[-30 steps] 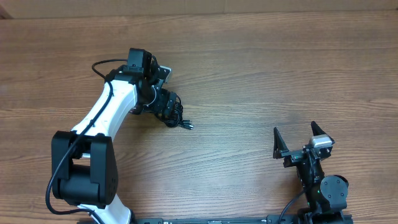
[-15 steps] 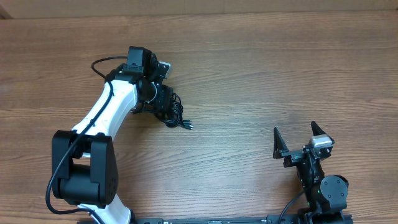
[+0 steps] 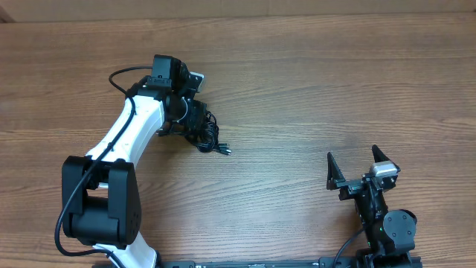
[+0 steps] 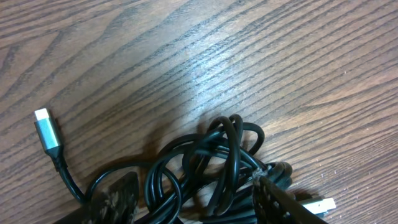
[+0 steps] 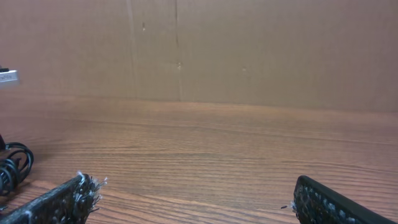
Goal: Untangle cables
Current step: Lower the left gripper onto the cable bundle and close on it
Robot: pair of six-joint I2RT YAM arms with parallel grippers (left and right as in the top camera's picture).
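The cables [image 3: 209,135] lie as one tangled black bundle on the wooden table, left of centre. My left gripper [image 3: 195,123] is just above the bundle. In the left wrist view its two fingers sit at either side of the looped cables [image 4: 217,155], but the gripper [image 4: 196,202] is not shut on them. One cord leads out left to a silver plug [image 4: 46,129], and a second silver plug [image 4: 318,204] pokes out beside the right finger. My right gripper [image 3: 362,165] stands open near the front right with nothing between its fingers [image 5: 62,198]. The bundle [image 5: 12,165] shows far to its left.
A bare wood-grain tabletop [image 3: 312,82] spreads around the bundle. A brown cardboard wall [image 5: 199,50] closes off the far side. The left arm's own thick black cable [image 3: 119,78] loops above its white link.
The left gripper's fingers have partly closed above the cable bundle and it has shifted slightly back and left. The right arm has not moved.
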